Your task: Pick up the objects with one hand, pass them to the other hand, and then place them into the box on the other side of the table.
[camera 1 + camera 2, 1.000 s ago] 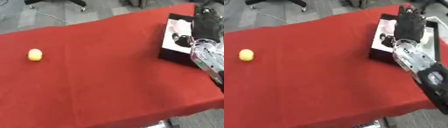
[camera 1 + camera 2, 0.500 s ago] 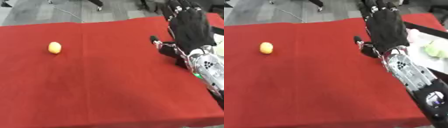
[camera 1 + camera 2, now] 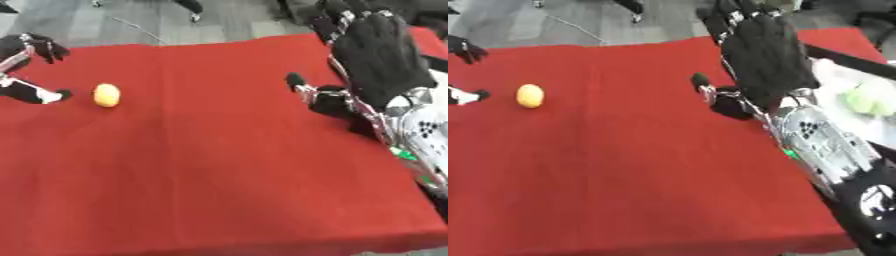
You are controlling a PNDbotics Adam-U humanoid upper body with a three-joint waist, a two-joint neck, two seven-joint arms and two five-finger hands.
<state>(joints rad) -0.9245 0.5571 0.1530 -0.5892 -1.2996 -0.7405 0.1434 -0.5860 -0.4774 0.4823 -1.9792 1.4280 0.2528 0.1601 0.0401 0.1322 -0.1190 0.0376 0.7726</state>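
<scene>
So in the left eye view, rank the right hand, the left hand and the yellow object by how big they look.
1. Right hand: largest by far, though it is raised nearer the camera, which swells it.
2. Left hand: smaller, and cut off by the view's left edge.
3. Yellow object: smallest.

Table (image 3: 219, 190) under red cloth is carrying a small yellow fruit (image 3: 106, 95) at left and a box (image 3: 846, 107) at right edge.

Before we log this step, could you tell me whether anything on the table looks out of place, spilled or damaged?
Nothing stands out. The yellow object lies alone on the red tablecloth, near the left hand. The right hand hovers open beside the box, which holds something green.
</scene>
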